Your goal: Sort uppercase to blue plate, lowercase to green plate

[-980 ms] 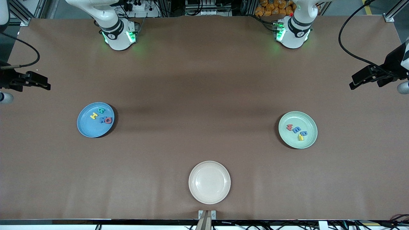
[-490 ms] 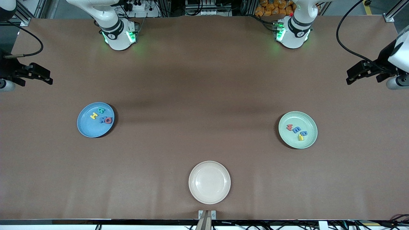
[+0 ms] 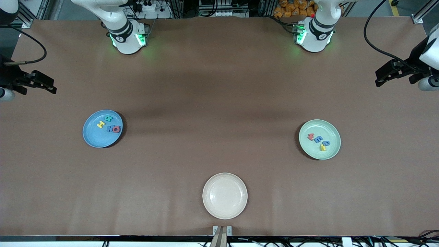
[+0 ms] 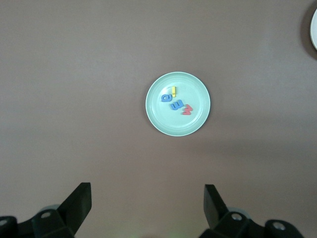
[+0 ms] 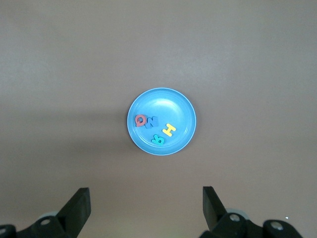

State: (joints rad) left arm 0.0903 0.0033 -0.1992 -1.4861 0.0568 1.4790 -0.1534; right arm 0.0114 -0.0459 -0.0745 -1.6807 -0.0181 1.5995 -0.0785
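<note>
Lying flat, 4 uppercase (image 3: 109,124) on blue plate (image 3: 94,139), 4 lowercase (image 3: 319,140) in a row on green plate (image 3: 310,151)

A brown table (image 3: 219,103) fills the scene, with cluttered cables and metal framing (image 3: 219,7) along its top edge.

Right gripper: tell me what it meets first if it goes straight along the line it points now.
The right gripper, open and empty, faces down at the table; straight on it likely meets bare brown table just short of the blue plate, though depth is unclear.
</note>
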